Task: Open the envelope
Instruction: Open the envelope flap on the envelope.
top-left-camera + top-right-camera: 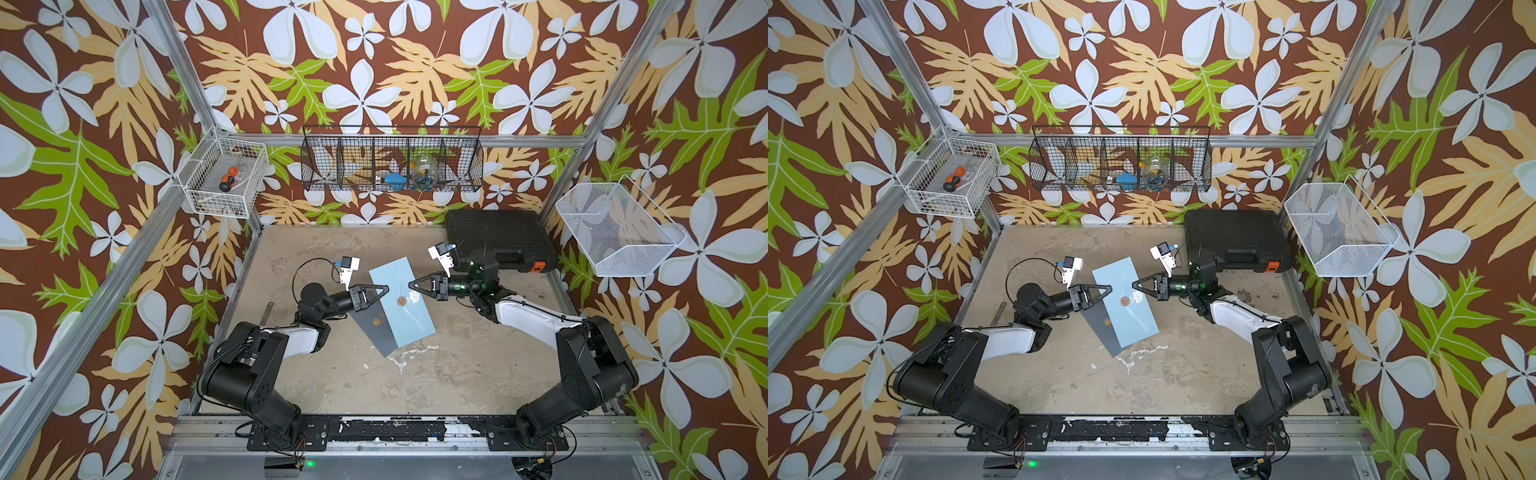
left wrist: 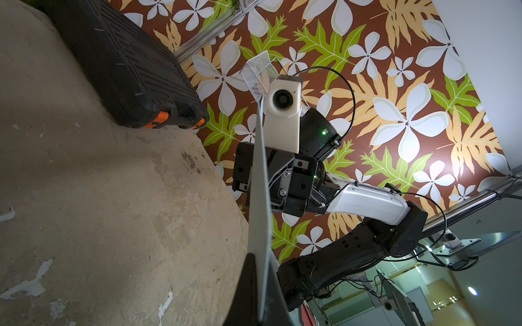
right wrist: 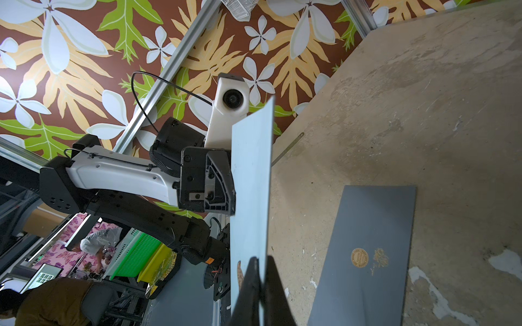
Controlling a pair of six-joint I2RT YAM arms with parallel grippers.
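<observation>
Top views, both: table (image 1: 478, 365) is seen with the black case (image 1: 500, 241) at its far right. Light blue envelope (image 1: 405, 320) is held off the surface, near-left of the case, with its long axis running far to near. Grey envelope (image 1: 372, 332) is left flat beneath it. Opposite long edges are pinched by left gripper (image 1: 386, 287) and right gripper (image 1: 410, 286). The right one is nearer the round seal (image 1: 401, 301). Flap is judged still sealed.
</observation>
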